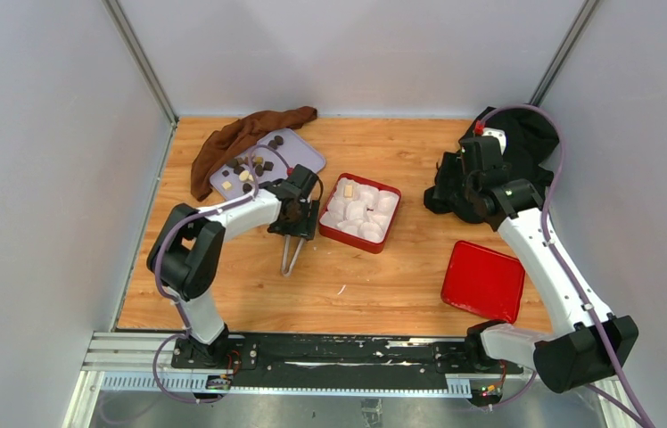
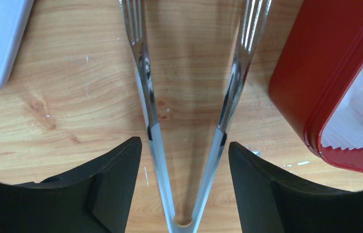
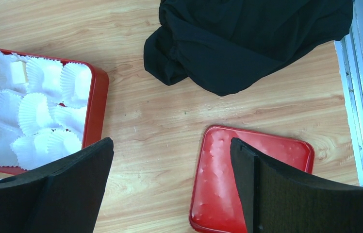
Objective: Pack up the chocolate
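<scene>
The left end effector [image 2: 184, 142] stands partly open around a pair of metal tongs [image 2: 146, 82], its fingers just beside the two spread arms (whether they press on them I cannot tell). The right end effector [image 3: 171, 141] gapes wide and holds nothing, above the bench [image 1: 383, 276] by the red lid [image 3: 218, 194]. The chocolate [image 1: 268, 166] lies on the lavender tray [image 1: 305, 153] at far left; one tan piece [image 3: 18, 72] sits in a paper cup in the red box [image 3: 99, 97].

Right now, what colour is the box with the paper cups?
The box is red; right wrist view.
</scene>
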You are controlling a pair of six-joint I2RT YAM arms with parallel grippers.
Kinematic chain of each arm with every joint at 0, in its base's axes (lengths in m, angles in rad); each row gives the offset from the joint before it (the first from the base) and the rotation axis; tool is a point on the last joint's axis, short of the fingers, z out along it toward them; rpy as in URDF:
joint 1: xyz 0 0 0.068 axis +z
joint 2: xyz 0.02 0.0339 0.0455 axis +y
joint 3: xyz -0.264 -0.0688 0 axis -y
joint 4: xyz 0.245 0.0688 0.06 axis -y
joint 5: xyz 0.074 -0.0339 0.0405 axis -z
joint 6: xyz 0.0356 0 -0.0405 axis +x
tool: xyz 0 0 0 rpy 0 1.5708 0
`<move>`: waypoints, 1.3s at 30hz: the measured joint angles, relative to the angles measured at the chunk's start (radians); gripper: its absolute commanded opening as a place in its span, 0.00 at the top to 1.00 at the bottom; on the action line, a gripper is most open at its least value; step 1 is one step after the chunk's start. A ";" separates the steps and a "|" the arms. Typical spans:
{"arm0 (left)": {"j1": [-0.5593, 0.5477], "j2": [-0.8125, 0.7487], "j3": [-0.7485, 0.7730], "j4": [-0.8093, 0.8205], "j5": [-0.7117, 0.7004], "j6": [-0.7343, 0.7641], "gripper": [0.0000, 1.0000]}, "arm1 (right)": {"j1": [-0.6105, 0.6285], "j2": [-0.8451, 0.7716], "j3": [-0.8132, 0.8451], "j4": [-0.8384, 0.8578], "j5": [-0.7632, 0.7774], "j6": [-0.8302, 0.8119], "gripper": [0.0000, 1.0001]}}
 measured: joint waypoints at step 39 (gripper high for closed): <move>-0.001 -0.263 -0.402 0.437 -0.019 0.060 0.17 | 0.000 0.034 0.015 -0.002 -0.079 0.032 0.07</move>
